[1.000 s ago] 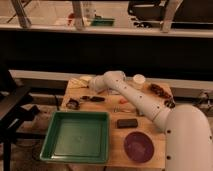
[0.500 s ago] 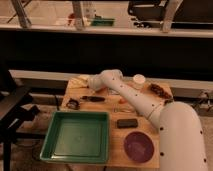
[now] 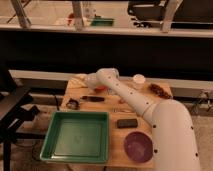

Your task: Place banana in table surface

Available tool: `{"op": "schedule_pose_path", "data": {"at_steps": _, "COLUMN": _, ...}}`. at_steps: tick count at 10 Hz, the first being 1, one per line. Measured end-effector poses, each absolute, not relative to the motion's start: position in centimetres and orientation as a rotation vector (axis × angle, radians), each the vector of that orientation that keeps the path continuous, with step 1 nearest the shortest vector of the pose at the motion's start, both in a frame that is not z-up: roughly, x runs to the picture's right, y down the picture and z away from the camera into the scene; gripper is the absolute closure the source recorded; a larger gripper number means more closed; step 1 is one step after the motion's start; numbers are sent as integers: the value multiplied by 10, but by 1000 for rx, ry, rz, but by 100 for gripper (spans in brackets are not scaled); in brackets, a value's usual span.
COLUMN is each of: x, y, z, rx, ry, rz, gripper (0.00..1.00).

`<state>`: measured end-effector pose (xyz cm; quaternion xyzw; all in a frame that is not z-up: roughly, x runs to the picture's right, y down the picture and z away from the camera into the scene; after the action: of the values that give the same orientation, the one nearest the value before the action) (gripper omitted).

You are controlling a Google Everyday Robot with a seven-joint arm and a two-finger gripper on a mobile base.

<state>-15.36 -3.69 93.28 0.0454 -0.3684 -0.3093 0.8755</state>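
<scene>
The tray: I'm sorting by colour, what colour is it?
Green tray, camera view; the gripper is at the far left of the table.

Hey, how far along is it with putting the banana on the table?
The banana is down, it seems. Done: the hand is at the far left corner of the table, away from the green tray. The banana shows as a pale shape right beside it, lying on the wood. Left: back away.
</scene>
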Motion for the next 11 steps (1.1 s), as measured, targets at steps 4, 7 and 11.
{"op": "schedule_pose_path", "data": {"at_steps": 4, "x": -167, "y": -36, "z": 946, "rx": 70, "ry": -773, "rz": -642, "gripper": 20}}
{"op": "schedule_pose_path", "data": {"at_steps": 7, "x": -180, "y": -37, "z": 956, "rx": 18, "ry": -775, "rz": -665, "gripper": 20}}
{"op": "schedule_pose_path", "data": {"at_steps": 11, "x": -199, "y": -41, "z": 961, "rx": -42, "ry": -787, "rz": -710, "gripper": 20}}
